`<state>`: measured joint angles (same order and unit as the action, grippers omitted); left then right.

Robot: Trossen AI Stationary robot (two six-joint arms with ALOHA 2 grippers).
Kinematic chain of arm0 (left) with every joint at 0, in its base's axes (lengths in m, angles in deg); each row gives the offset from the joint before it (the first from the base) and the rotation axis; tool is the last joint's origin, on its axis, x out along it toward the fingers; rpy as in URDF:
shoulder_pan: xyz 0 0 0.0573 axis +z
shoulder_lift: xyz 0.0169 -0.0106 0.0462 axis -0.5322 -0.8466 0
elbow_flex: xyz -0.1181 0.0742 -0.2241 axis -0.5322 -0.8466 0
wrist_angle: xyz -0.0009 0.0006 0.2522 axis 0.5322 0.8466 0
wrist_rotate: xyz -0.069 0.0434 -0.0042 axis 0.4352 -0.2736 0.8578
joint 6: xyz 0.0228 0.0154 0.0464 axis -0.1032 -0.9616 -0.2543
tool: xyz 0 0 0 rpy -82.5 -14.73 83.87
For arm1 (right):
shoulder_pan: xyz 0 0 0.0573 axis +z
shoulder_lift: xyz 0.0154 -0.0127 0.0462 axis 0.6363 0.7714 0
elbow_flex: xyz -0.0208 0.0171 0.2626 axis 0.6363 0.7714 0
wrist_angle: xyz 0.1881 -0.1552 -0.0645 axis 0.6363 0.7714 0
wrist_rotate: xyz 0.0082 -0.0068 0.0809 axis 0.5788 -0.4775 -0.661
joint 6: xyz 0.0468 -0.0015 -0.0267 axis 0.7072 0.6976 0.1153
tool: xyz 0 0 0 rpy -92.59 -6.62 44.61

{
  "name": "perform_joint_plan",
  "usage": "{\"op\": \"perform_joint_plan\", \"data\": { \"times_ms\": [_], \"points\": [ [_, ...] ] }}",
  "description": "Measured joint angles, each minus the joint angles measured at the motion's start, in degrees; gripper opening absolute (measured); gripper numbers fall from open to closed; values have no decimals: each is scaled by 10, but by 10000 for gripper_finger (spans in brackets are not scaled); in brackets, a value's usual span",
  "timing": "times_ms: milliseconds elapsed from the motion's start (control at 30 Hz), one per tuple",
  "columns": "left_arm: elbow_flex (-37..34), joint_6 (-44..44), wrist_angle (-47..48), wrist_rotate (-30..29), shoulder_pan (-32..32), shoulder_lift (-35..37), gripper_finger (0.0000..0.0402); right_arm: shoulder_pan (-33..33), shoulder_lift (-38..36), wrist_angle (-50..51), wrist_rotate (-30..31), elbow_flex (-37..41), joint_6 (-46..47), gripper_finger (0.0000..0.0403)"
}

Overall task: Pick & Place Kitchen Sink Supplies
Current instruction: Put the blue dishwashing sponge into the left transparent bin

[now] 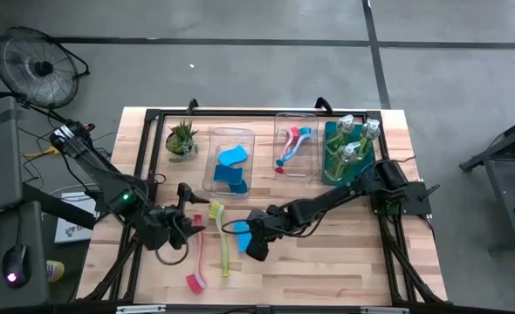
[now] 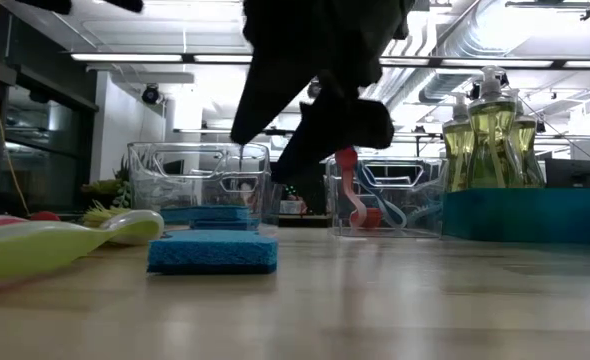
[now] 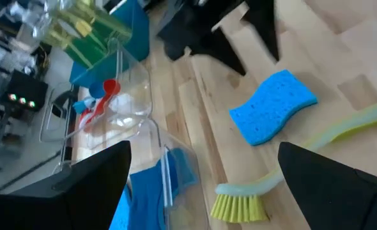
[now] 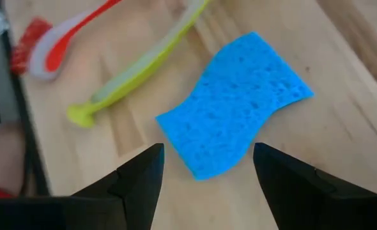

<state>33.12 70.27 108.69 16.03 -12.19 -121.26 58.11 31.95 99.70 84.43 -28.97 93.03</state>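
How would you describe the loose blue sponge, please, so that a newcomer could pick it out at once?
Start at the wooden table and find the two long brushes lying near its front edge. Just beside the yellow-green brush, under the open right gripper, lies the blue sponge. Unlike the other blue sponges, it lies flat on the bare wood, not inside a clear bin.

No text, label, brand, number or sign can be read in any view, not even on the soap bottles (image 2: 485, 125).
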Motion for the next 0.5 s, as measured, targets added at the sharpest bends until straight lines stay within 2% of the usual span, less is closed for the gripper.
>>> {"op": "perform_joint_plan", "data": {
  "times_ms": [200,500],
  "points": [
    [0,3,0,-40,-40,0,390,-13,14,-8,16,0,25,236],
    [0,4,4,-52,-45,0,390,-4,18,-10,100,1,77,237]
  ]
}}
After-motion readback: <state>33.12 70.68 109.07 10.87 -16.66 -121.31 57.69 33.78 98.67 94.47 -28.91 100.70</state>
